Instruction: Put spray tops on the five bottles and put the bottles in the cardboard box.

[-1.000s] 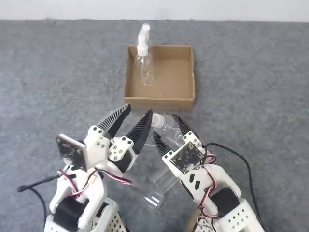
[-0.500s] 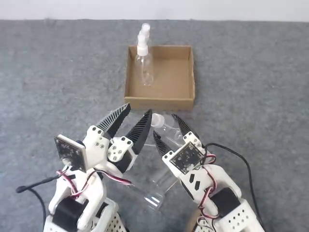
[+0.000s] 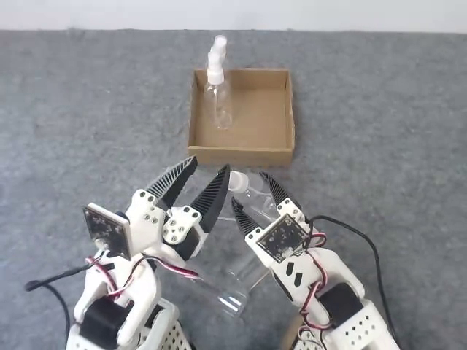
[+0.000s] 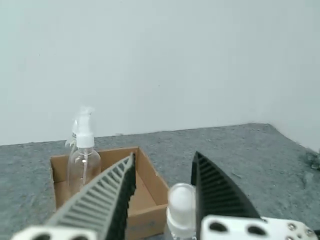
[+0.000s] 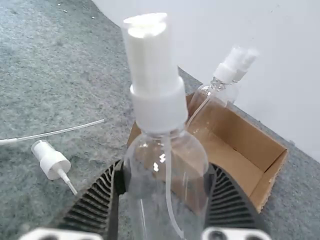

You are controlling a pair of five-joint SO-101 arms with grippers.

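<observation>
Cardboard box [image 3: 257, 120], open-topped, on grey carpet [image 3: 87, 109] ahead of both arms. It contains one clear capped bottle [image 3: 219, 102] upright in the far-left corner. A second spray head [image 3: 220, 44] rises just behind it, apparently on another bottle inside the box, though its base cannot be made out. Third bottle [image 5: 165, 165]: its spray top [image 5: 152, 75] is seated on the neck and its body is clamped between the jaws of the right gripper [image 3: 249, 189]. It is tilted, just short of the box's near wall and not yet inside. Left gripper [image 3: 209, 165]: jaws apart and holding nothing, poised just beside that bottle's white head. Loose spray top [image 5: 48, 159] with its dip tube lies on the carpet, apart from any bottle. A long thin tube [image 5: 60, 131] lies near it. Clear plastic shape [image 3: 228, 288] between the two arm bases: it cannot be told whether this is a further bottle or the lower end of the held one. Judged progress is roughly two of five boxed and a third capped and ready to go in. At least one top remains to be fitted, and the remaining uncapped bottles cannot be counted from these views.
</observation>
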